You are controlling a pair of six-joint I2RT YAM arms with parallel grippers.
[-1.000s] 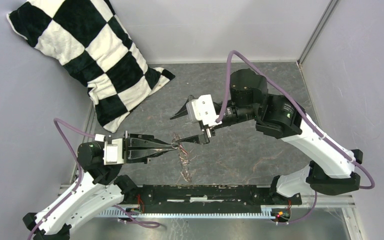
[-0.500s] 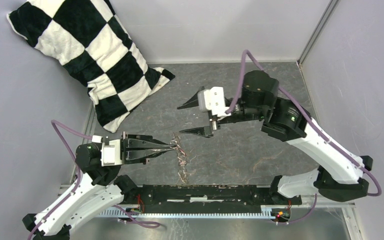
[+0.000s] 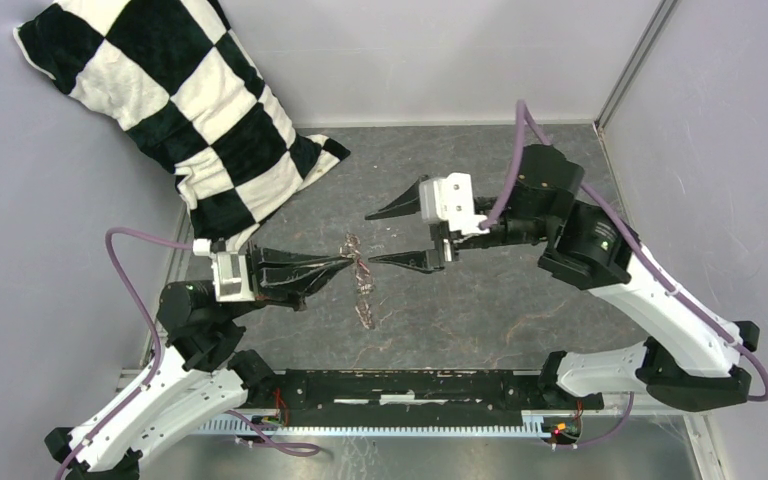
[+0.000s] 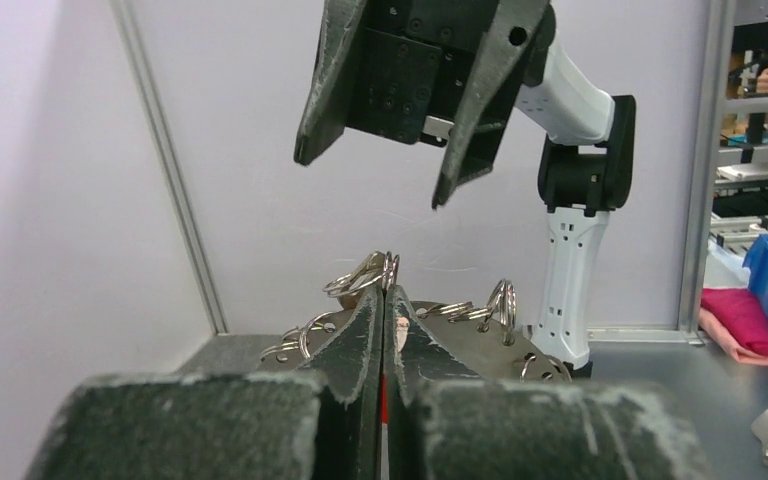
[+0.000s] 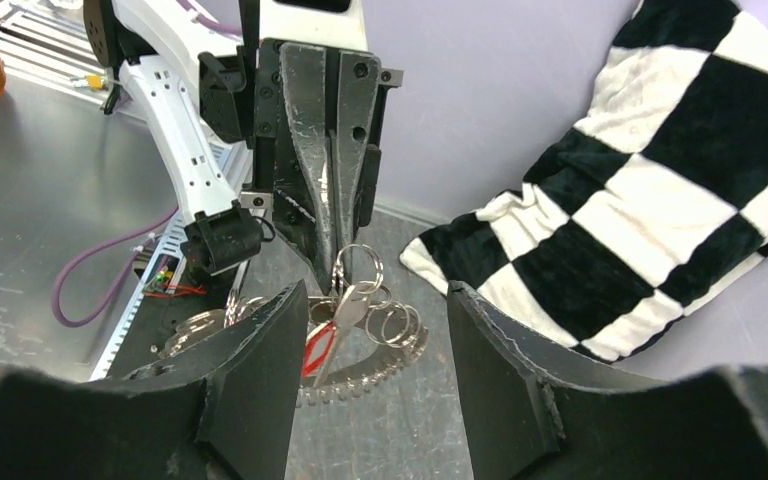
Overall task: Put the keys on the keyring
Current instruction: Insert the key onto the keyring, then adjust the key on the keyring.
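The keyring [image 3: 362, 287], a jagged cluster of silver rings, hangs from my left gripper [image 3: 347, 262], which is shut on it. In the left wrist view the pressed-together fingertips [image 4: 387, 296] pinch the rings [image 4: 364, 274], and a red sliver shows between the jaws. In the right wrist view a small silver key [image 5: 344, 318] dangles among the rings [image 5: 392, 322] beside the red tag [image 5: 315, 351]. My right gripper [image 3: 370, 240] stands open just right of the cluster, touching nothing. Its fingers [image 5: 260, 350] frame the key and rings from a short distance.
A black-and-white checked pillow [image 3: 185, 115] leans in the back left corner, also in the right wrist view [image 5: 660, 170]. Grey walls enclose the dark mat [image 3: 480, 310]. A black rail [image 3: 400, 388] runs along the near edge between the arm bases.
My right gripper pulled back to the right, away from the keyring, staying open. My left gripper moved away from its base, carrying the keyring with it.
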